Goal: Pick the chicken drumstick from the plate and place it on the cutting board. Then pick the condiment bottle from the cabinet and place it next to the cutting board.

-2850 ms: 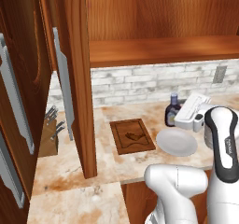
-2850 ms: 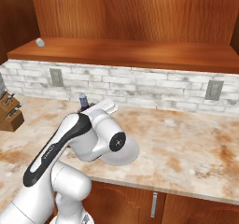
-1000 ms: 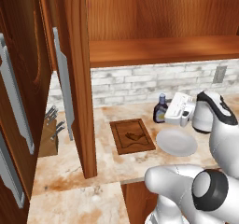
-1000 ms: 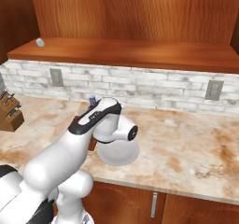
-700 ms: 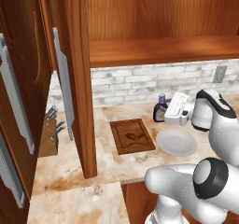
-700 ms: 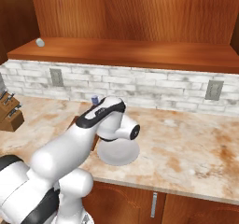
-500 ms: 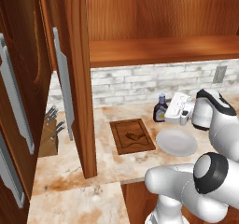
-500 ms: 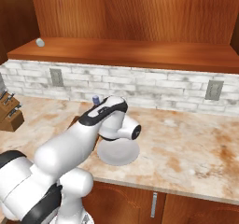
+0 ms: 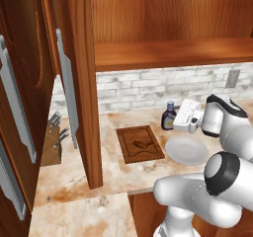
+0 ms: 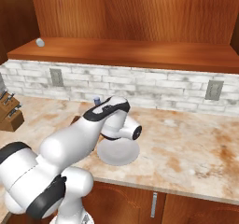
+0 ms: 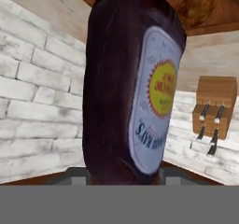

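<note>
Claw point(image 9: 174, 120) shut on small dark condiment bottle w/ blue cap point(image 9: 169, 116), gripping its rounded body from the side; in hand view the bottle point(image 11: 132, 85) sits right in front of the lens, pale label w/ yellow sun logo facing out, finger tips mostly hidden behind it. Bottle upright, low over marbled beige worktop point(image 9: 113, 177), just ahead of claw toward the brick backsplash; can't tell if its base touches the worktop. Rectangular dark brown wooden cutting board w/ edge groove point(image 9: 140, 143) lies near, to the far side of the bottle from the claw and a bit closer to the worktop's front edge; small dark brown chicken drumstick point(image 9: 141, 143) on its middle. Round shallow white plate point(image 9: 187, 150) just below/in front of claw, beside the board, apart from it. Wooden knife block point(image 9: 52, 145) well beyond the board, past the open door of the reddish-brown wooden wall cabinet w/ grey bar handles point(image 9: 84, 73). Cabinet shelf point(image 10: 126, 53) above claw; small pale round thing point(image 10: 40, 42) at its end.
</note>
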### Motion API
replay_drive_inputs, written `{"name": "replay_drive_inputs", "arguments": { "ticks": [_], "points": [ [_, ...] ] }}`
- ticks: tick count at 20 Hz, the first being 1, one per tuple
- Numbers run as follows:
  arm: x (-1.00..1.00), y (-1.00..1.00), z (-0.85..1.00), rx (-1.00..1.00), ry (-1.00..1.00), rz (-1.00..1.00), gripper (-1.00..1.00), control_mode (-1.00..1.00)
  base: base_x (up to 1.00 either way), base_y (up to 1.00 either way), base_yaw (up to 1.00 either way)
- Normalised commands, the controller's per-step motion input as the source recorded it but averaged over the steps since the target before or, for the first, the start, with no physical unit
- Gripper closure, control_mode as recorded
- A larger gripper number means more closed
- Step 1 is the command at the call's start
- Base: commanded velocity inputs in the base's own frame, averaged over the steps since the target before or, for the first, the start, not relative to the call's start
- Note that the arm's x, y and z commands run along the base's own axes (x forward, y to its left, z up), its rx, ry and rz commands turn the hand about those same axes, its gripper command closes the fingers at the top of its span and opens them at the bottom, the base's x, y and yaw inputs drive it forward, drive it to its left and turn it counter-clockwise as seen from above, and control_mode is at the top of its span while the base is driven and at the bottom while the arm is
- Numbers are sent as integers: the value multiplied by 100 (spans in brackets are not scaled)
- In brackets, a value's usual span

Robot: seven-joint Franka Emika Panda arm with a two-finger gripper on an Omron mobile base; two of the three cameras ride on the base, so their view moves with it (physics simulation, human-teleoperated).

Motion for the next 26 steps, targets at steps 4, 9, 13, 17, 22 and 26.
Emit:
{"name": "replay_drive_inputs", "arguments": {
  "ticks": [4, 9, 13, 17, 22, 26],
  "points": [
    [14, 0, -14, 0, 0, 0, 100, -100, 0, 0, 0],
    [13, 0, -13, 0, 0, 0, 100, -100, 0, 0, 0],
    [11, 0, -11, 0, 0, 0, 100, -100, 0, 0, 0],
    [12, -3, -11, 0, 0, 0, 100, -100, 0, 0, 0],
    [16, -7, -12, 0, 0, 0, 100, -100, 0, 0, 0],
    [16, -8, -13, 0, 0, 0, 100, -100, 0, 0, 0]
  ]
}}
